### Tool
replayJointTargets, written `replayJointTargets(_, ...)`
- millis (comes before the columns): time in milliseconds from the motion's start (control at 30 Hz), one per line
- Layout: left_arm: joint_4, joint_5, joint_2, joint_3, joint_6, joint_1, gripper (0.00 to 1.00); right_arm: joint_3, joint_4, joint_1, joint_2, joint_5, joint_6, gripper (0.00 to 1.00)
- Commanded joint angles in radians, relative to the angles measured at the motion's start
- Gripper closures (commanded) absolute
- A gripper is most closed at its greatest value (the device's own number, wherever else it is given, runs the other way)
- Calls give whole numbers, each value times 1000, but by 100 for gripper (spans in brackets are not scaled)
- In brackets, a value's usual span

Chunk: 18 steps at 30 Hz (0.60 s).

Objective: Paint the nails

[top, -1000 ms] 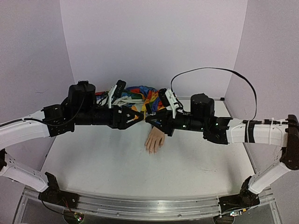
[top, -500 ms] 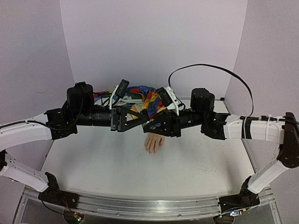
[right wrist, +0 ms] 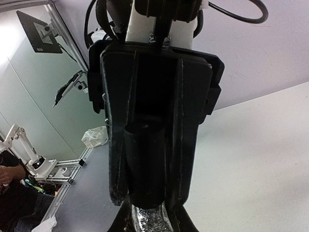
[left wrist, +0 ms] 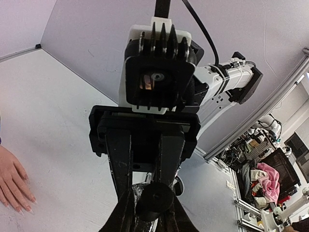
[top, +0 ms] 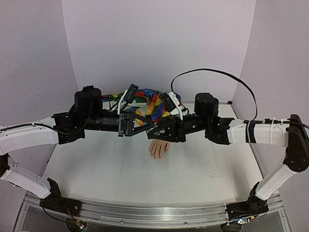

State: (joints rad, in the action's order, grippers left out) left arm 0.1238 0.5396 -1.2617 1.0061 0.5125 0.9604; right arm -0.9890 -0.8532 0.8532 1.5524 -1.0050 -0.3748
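Note:
The pale mannequin hand (top: pixel 158 147) lies palm down on the table, joined to a rainbow-striped sleeve (top: pixel 153 101). Its nails (left wrist: pixel 19 209) show at the fingertips in the left wrist view. Above the hand my two grippers meet tip to tip. My right gripper (right wrist: pixel 150 217) is shut on a small glittery dark bottle (right wrist: pixel 150 221). My left gripper (left wrist: pixel 150 205) is shut on the bottle's black cap (left wrist: pixel 153 199), which also shows as a black cylinder (right wrist: pixel 147 164) between the left fingers. From above, the left gripper (top: pixel 147 124) and right gripper (top: pixel 154 130) hide the bottle.
The white table (top: pixel 120 169) is walled by lilac panels behind and at both sides. A black cable (top: pixel 217 72) loops above the right arm. Both forearms span the table's middle at about the same height.
My left gripper has moved right toward the right gripper. The right arm has shifted slightly left with the bottle held.

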Motion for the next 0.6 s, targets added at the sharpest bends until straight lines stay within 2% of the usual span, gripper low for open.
replayJointTargets(0, 62, -9, -5, 53, 1, -2, 85, -30, -70, 8, -2, 7, 40, 100)
replayJointTargets(100, 60, -42, -7, 47, 3, 0, 94, -23, -8, 10, -15, 115, 96, 100)
replayJointTargets(167, 56, -91, -7, 36, 8, 2, 100, -11, 53, 20, -40, 293, 155, 100)
replayJointTargets(233, 28, -213, -10, 27, 25, 11, 100, -9, 156, 90, -67, 717, 252, 100)
replayJointTargets(300, -56, -346, -21, 40, 49, 22, 100, 5, 133, 207, -49, 1287, 353, 100)
replayJointTargets(333, -91, -391, -29, 51, 59, 25, 100, 6, 100, 236, -23, 1447, 402, 100)
replayJointTargets(367, -113, -428, -40, 60, 67, 28, 100, -2, 82, 247, 4, 1540, 419, 100)
replayJointTargets(433, -171, -455, -57, 85, 79, 29, 100, -26, 72, 249, 38, 1562, 401, 100)
replayJointTargets(567, -186, -422, -56, 97, 81, 29, 100, -28, 63, 237, 32, 1223, 402, 100)
